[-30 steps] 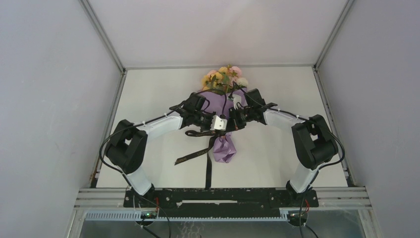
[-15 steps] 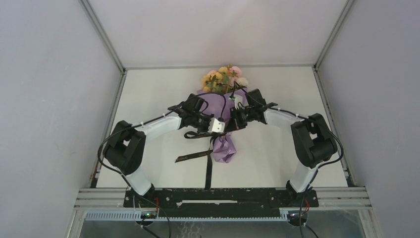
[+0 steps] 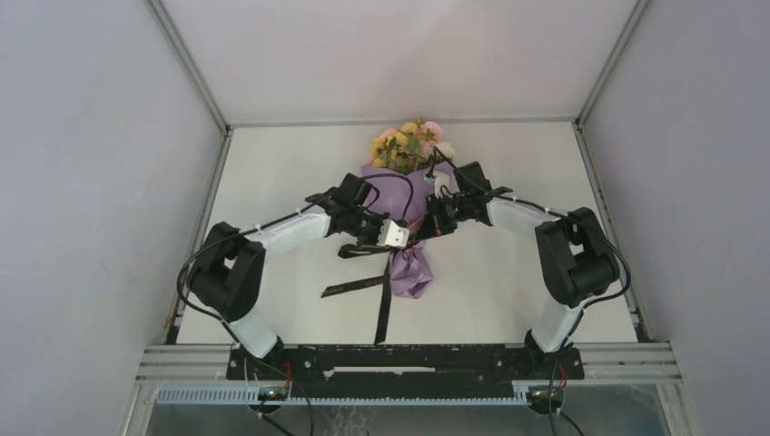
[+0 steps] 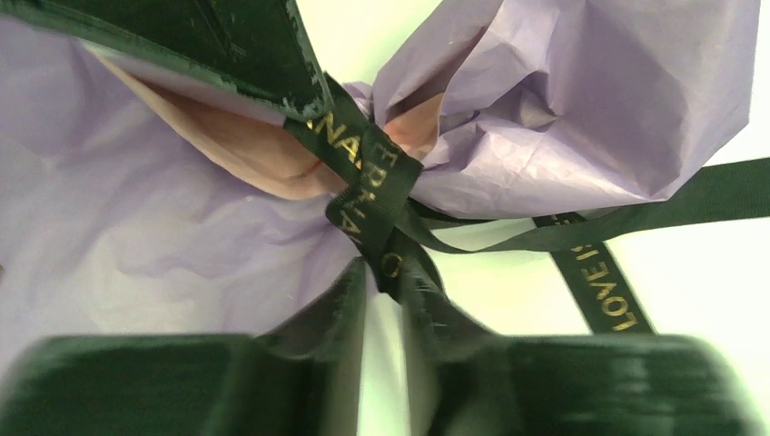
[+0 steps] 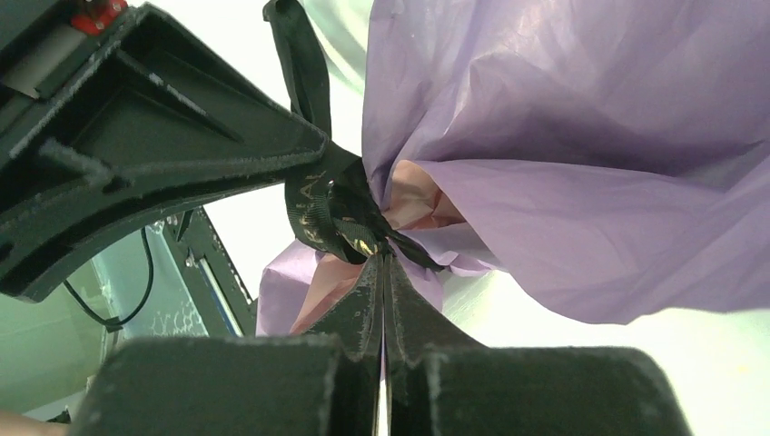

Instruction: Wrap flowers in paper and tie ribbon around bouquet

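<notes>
White table (image 3: 272, 182) | right hand (image 5: 381, 262) pinches ribbon (image 5: 313, 211) | left hand (image 4: 381, 283) ajar

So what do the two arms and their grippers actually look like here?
Both the left arm and right arm have white link shells between bulky black joints, with thin black cables looping alongside. The left gripper and right gripper have dark, matte, wedge-shaped fingers with scuffed edges. A white block sits at the left wrist.

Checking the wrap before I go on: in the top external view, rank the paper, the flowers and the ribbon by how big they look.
1. paper: largest, even though it is partly covered.
2. flowers: a compact bunch, clearly smaller.
3. ribbon: very narrow, so it covers the least area, though its length comes near the paper's.
</notes>
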